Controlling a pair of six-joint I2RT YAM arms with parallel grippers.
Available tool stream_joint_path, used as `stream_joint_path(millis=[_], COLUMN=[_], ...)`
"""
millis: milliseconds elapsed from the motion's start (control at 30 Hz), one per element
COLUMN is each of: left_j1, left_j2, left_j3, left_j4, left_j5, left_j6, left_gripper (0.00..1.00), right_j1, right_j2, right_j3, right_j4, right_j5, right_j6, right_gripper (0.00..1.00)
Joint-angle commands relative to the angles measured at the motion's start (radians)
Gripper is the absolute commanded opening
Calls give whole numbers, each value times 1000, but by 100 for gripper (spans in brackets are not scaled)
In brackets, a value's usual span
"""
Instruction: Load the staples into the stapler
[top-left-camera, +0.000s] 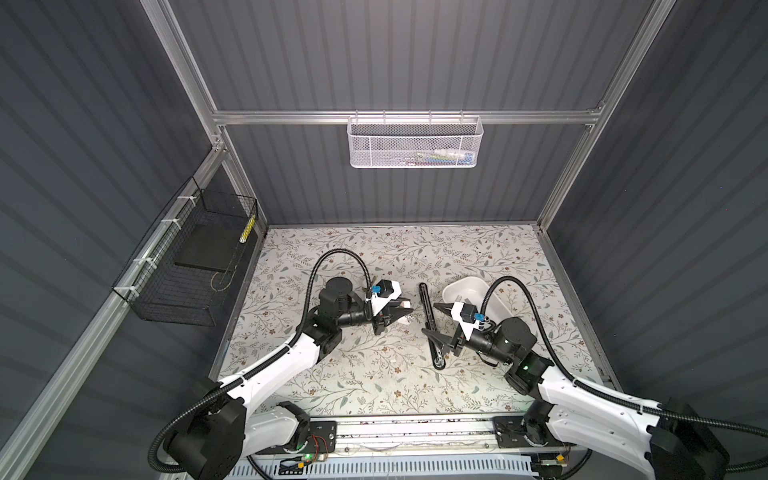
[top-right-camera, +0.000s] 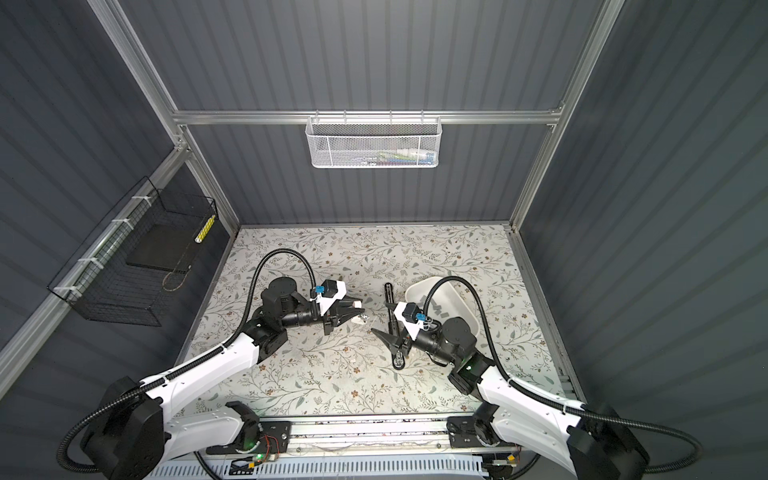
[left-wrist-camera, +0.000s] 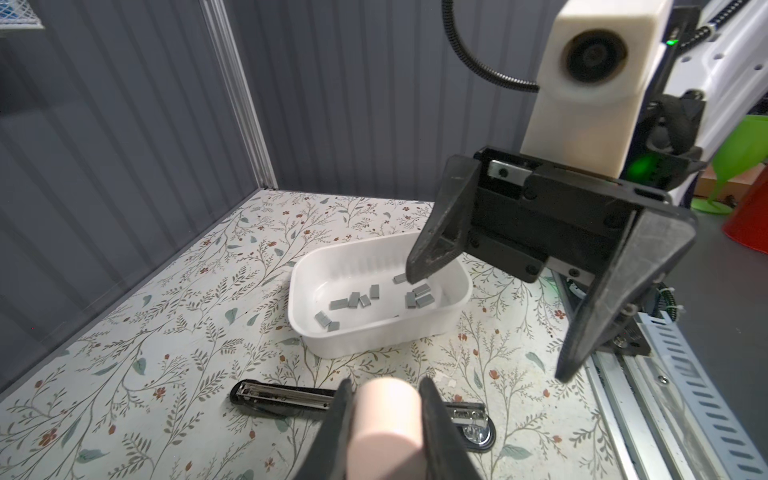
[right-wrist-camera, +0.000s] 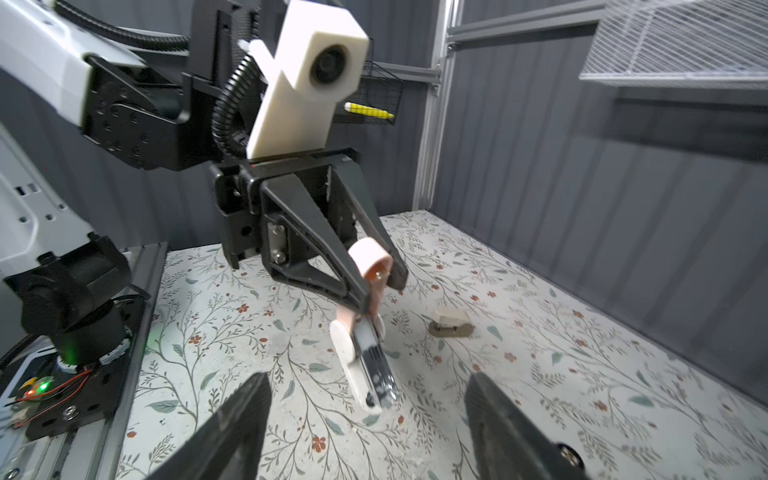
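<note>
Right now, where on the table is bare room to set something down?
Free: near strip between stapler and front rail; far strip along the back wall. Crowded: the middle, around the left gripper with its pink tool, right gripper, stapler, tray.

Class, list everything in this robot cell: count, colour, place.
stapler: one, black, opened flat on the table
tub: one, white, beside the stapler
staples: about ten, grey, loose in the tub
tool: one, pink and white, held above the table
small piece: one, beige, on the table
mesh basket: one, white, back wall
wire basket: one, black, left wall
slab: one, dark, in the wire basket
thin item: one, yellow, same basket
left claw: one, black, shut on the tool
right claw: one, black, open by the stapler
</note>
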Motion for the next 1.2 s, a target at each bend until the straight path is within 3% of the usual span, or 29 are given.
stream_joint_path(millis=[0, 233, 633, 1167], left_j1=[-1, -1, -2, -6], left_j2=[-30, -39, 15, 82], left_j3=[-1, -4, 8, 48], left_j4=[77, 98, 145, 155], left_j5=[96, 162, 261, 360], left_j6=[22, 21, 8, -13], left_gripper=[0, 0, 0, 0], right_j1=[3, 3, 14, 45], right_j2=[45, 92, 195, 220], right_j3=[50, 118, 172, 180], right_j4=[-25, -142, -186, -171], right_j5=[-131, -188, -205, -179], right_j6=[-38, -51, -46, -40], right_gripper=[75, 61, 50, 46])
